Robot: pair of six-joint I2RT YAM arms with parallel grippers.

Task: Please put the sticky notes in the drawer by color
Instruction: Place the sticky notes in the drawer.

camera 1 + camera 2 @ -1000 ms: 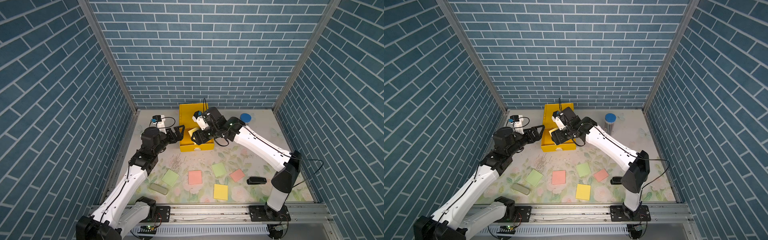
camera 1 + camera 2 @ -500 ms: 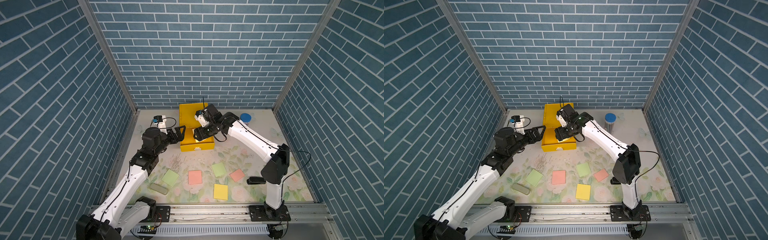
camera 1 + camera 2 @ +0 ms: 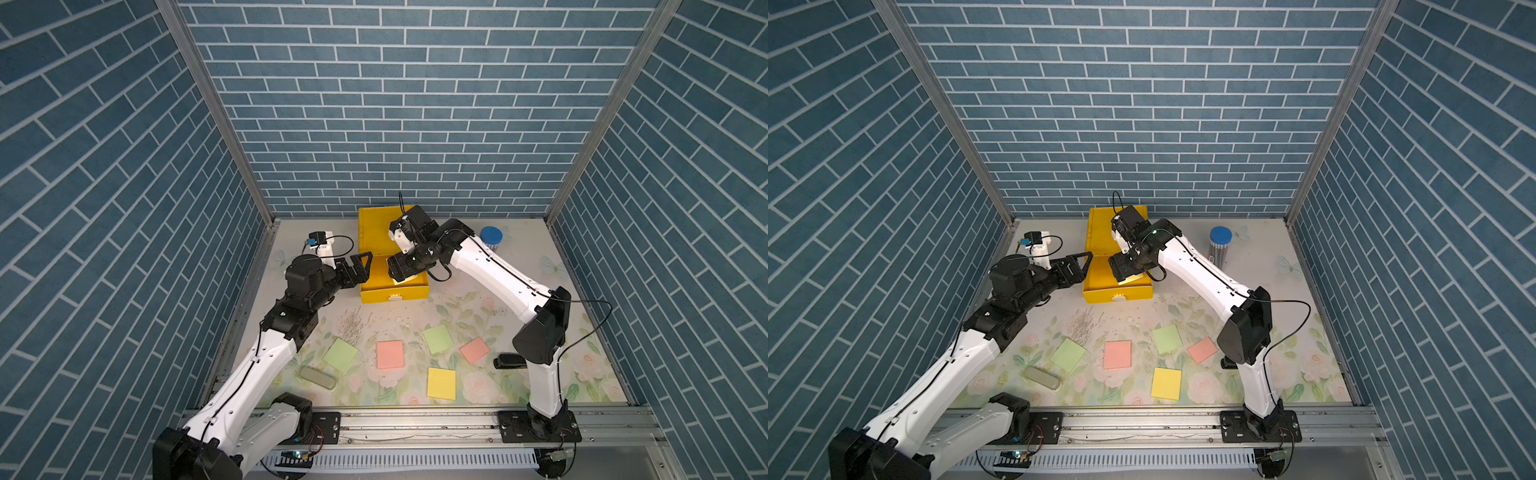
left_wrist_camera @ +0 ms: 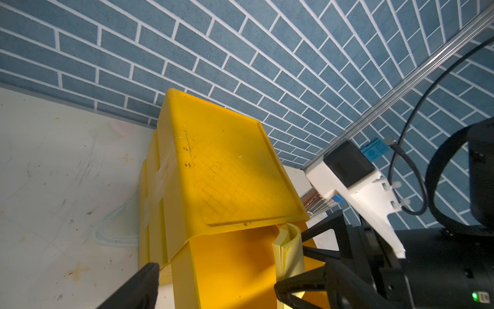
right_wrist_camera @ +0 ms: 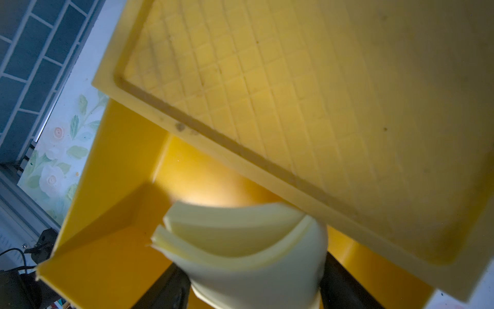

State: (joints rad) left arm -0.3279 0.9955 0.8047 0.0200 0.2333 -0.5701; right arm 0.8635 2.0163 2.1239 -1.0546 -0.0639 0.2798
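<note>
The drawer (image 3: 376, 232) (image 3: 1100, 232) is a yellow cabinet at the back middle, with its top tray (image 3: 392, 295) pulled out. My right gripper (image 3: 401, 274) (image 5: 254, 283) hangs over the open tray, holding a yellow sticky note pad (image 5: 240, 246) (image 4: 288, 248) that is bowed between its fingers. My left gripper (image 3: 359, 266) stands open beside the tray's left wall, holding nothing; both fingers show in the left wrist view. On the mat in front lie two green sticky notes (image 3: 340, 354) (image 3: 437, 338), two pink (image 3: 390, 354) (image 3: 474, 349) and one yellow (image 3: 441, 382).
A grey-green oblong case (image 3: 318, 378) lies at the front left. A clear tube with a blue cap (image 3: 491, 237) stands right of the cabinet. A small black object (image 3: 509, 360) lies by the right arm's base. Fine scattered bits (image 3: 353, 324) lie in front of the tray.
My right gripper has sunk a little toward the open tray with the yellow pad, and that arm's elbow has swung inward. The left arm has stayed put.
</note>
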